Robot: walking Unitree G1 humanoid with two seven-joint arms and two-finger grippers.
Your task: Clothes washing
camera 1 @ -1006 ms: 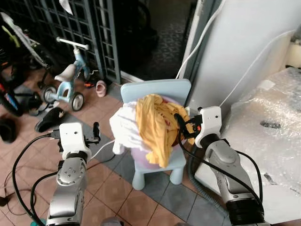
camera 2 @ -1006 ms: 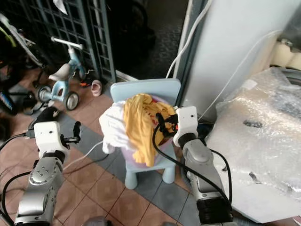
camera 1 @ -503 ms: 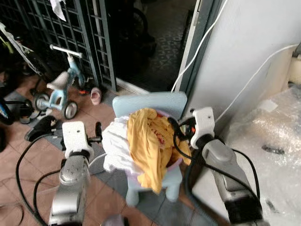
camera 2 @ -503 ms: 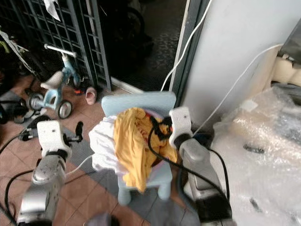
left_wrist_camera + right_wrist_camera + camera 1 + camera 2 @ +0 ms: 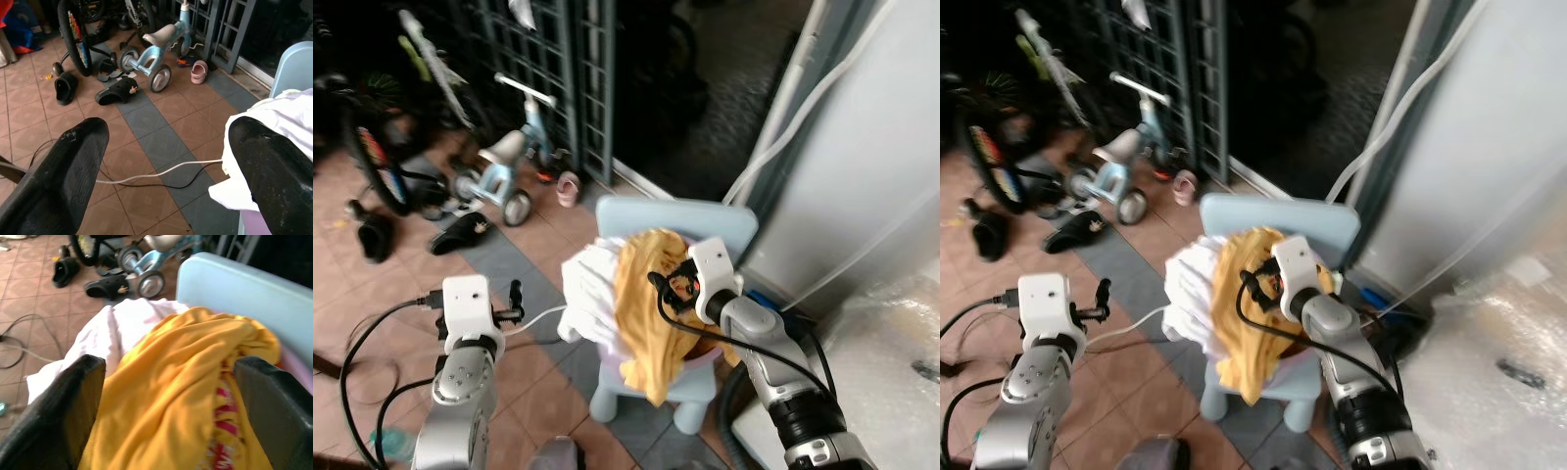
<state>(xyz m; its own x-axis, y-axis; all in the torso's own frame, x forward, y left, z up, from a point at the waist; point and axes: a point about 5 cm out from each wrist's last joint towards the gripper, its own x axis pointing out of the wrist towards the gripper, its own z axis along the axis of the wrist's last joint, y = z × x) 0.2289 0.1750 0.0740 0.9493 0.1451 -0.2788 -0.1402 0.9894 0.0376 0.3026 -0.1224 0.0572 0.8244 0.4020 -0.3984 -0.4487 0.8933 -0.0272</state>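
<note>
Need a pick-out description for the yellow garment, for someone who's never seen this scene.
Find the small pale blue chair by the white wall. A heap of laundry sits on its seat, and the yellow garment lies on top, hanging over the front edge. The white cloth beside it is its only neighbour; the open right gripper hovers at it.

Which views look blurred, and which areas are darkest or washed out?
Right eye view: softly motion-blurred throughout. Left eye view: slightly sharper; the black metal grille sinks into shadow, the crinkled clear plastic sheet glares white. Right wrist view: the yellow cloth is soft-focused.
</note>
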